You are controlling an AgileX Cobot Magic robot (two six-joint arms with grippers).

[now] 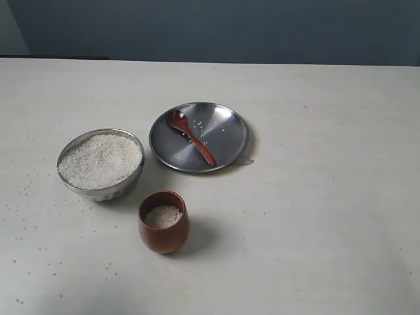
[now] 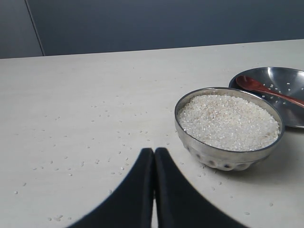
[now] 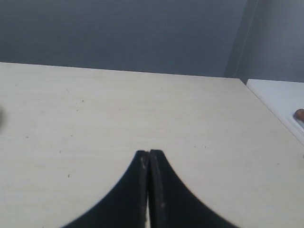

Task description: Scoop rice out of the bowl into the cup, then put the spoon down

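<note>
With the spoon (image 1: 190, 136) lying on the plate (image 1: 226, 141) near the bowl (image 1: 105, 192) of rice (image 1: 100, 161) and the part-filled cup (image 1: 163, 236), the left claw (image 2: 154, 156) and right claw (image 3: 149, 159) hang clenched on nothing, so any further scoop likely calls for a level grip near the handle's end.

The right claw (image 3: 148, 156) is closed, its 2 black fingers (image 3: 130, 192) pressed flat together. Under and ahead of the claw lies a pale, faintly grained surface (image 3: 118, 109) dotted with a few tiny dark specks. Far ahead of the claw stands a dark blue-grey wall (image 3: 123, 33). Off to one side, a white ledge (image 3: 280, 97) carries a small reddish-brown thing (image 3: 299, 114), cut off at the frame edge.
</note>
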